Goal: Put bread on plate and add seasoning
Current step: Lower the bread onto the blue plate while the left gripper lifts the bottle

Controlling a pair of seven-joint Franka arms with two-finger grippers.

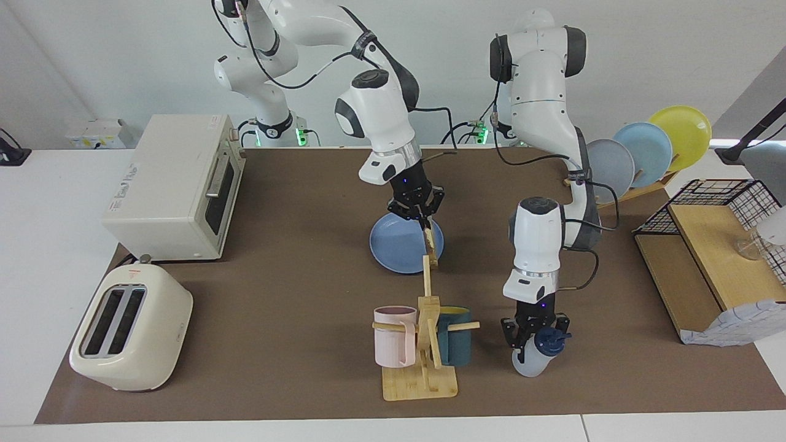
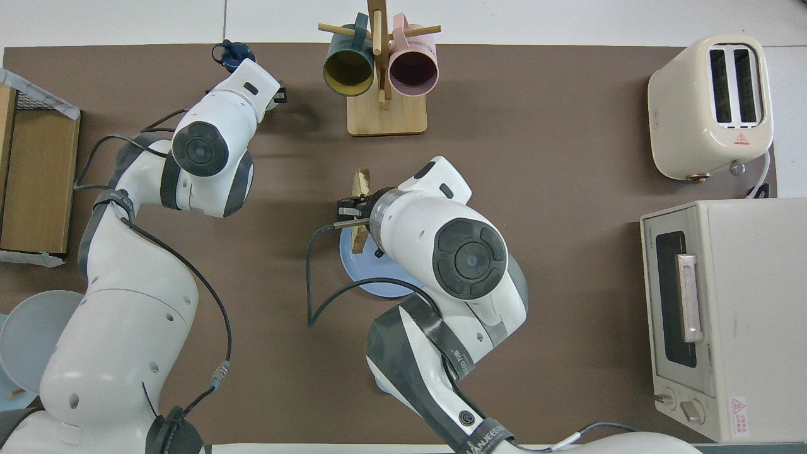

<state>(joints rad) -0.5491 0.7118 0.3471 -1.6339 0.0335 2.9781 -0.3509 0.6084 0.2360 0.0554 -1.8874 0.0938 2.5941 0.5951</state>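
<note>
One gripper occupied: right gripper (image 1: 422, 216) clenching the bread (image 1: 433, 244) edge-on over the plate (image 1: 396, 248), partly hiding it; left gripper (image 1: 533, 334) closing on the tilting seasoning (image 1: 537, 355)

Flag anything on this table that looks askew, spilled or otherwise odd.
Nothing is spilled or broken. Two things are off level, one held in a gripper: the bread hangs on edge from the right gripper over the plate, and the seasoning tilts as the left gripper closes on it near the mug rack.

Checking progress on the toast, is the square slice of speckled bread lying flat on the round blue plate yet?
No, the right gripper holds the bread upright, edge-down over the plate.
</note>
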